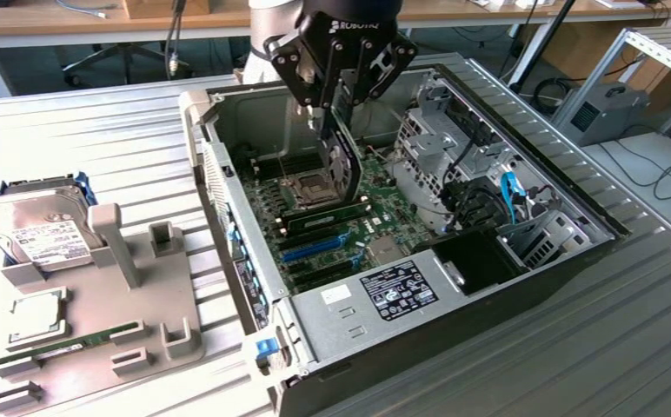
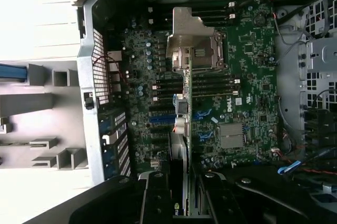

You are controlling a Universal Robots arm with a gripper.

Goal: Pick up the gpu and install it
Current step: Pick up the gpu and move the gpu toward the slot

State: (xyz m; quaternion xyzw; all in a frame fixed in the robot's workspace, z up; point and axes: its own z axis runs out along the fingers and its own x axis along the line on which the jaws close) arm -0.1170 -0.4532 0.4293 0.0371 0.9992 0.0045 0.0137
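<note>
Claw (image 2: 184, 199): pinching one graphics card (image 1: 344, 169) by its upper edge. I see the card hanging upright just below the claw, over the motherboard (image 1: 373, 221) inside the open computer case (image 1: 452, 339).

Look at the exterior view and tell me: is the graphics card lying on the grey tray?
No, the graphics card hangs upright in the hand above the motherboard inside the computer case.

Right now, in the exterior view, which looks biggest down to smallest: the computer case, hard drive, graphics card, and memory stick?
1. computer case
2. hard drive
3. graphics card, seen edge-on, so its place against the hard drive is unsure
4. memory stick
</note>
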